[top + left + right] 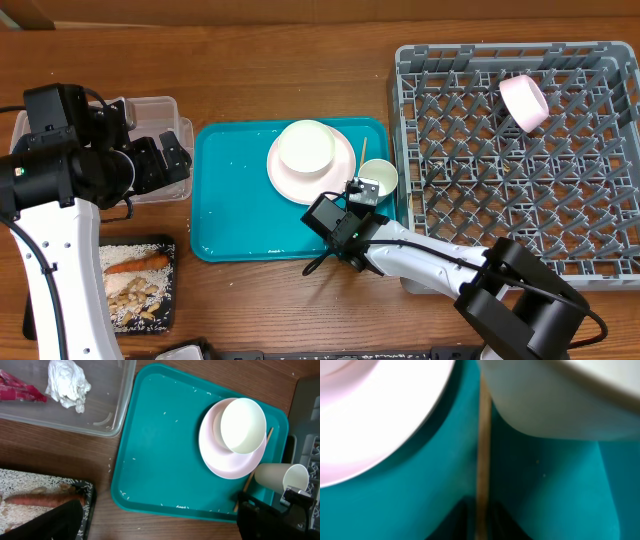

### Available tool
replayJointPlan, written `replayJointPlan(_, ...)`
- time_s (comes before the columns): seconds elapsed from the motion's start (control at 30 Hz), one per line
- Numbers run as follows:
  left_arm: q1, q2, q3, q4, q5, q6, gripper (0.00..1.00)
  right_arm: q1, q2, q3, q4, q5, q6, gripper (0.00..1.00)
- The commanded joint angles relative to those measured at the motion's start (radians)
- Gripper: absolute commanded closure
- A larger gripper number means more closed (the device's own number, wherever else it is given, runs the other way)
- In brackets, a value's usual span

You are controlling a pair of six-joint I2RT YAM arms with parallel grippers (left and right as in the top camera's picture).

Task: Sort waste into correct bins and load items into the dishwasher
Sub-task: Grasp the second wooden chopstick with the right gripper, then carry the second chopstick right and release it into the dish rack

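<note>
Mid-worktop, the teal tray (230,215) holds a pink plate (343,168) carrying a white bowl (305,147), a wooden chopstick (482,450) and an upright paper cup (381,178). The right gripper (352,198) is at the chopstick; I cannot tell its grip. The dish rack (520,210) at the right edge holds one pink bowl (523,102). The left gripper (170,160), open, hangs over the clear bin (102,417) holding a tissue (67,382) and a red wrapper (17,387).

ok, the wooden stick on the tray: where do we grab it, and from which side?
Its near end, by the tray's robot-side edge. The wooden stick lies flat in the narrow gap between the pink plate and the upright paper cup, so its middle is boxed in. Come straight down, jaws closing across it; only that end looks bare on both sides.
</note>
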Motion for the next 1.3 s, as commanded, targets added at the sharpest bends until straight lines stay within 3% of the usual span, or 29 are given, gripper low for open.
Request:
replayJointPlan(0.0,0.005,-0.001,0.018,0.001,-0.005,0.015,0.0,-0.001,0.014,-0.01,0.002,0.01,0.003,0.85)
replayJointPlan(0.23,0.005,-0.001,0.018,0.001,-0.005,0.015,0.0,-0.001,0.013,-0.01,0.0,0.009,0.002,0.96)
replayJointPlan(0.43,0.005,-0.001,0.018,0.001,-0.005,0.015,0.0,-0.001,-0.003,0.042,-0.044,-0.015,-0.089,0.96)
replayJointPlan(1.07,0.005,-0.001,0.018,0.001,-0.005,0.015,0.0,-0.001,-0.233,0.266,-0.318,-0.015,-0.113,0.96)
replayJointPlan(1.27,0.005,-0.001,0.018,0.001,-0.005,0.015,0.0,-0.024,-0.325,0.367,-0.43,0.097,-0.274,0.96)
